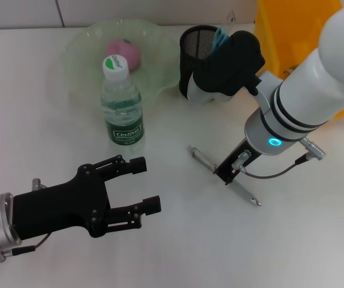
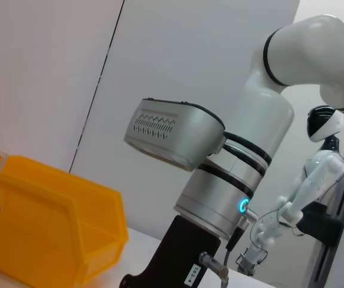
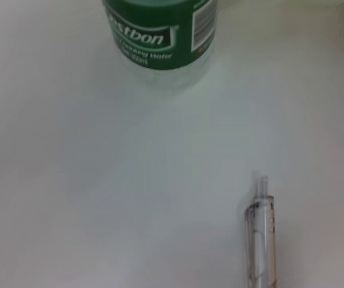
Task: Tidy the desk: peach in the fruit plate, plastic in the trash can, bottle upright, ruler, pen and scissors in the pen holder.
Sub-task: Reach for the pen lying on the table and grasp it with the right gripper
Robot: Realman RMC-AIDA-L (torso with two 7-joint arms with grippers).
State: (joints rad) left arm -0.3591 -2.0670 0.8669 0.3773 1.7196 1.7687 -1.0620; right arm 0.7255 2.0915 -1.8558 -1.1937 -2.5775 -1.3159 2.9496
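While my right claw (image 1: 199,81) hangs low over the pen, I cannot tell if it is spread or pressed together. Something light blue pokes out of the holder, so I think the scissors (image 1: 221,35) are already in. The ruler I cannot see. Closer to the middle of the desk the pen (image 1: 203,157) lies flat, partly under my right arm, so that job is left. The bottle (image 1: 122,103) stands upright just beside the fruit plate (image 1: 79,45), and the peach (image 1: 124,51) sits in the plate, so both look done. The trash can (image 1: 283,33) is at the far right corner; I cannot see any plastic. My left claw (image 1: 141,185) is spread wide with nothing in it, near the front left edge.
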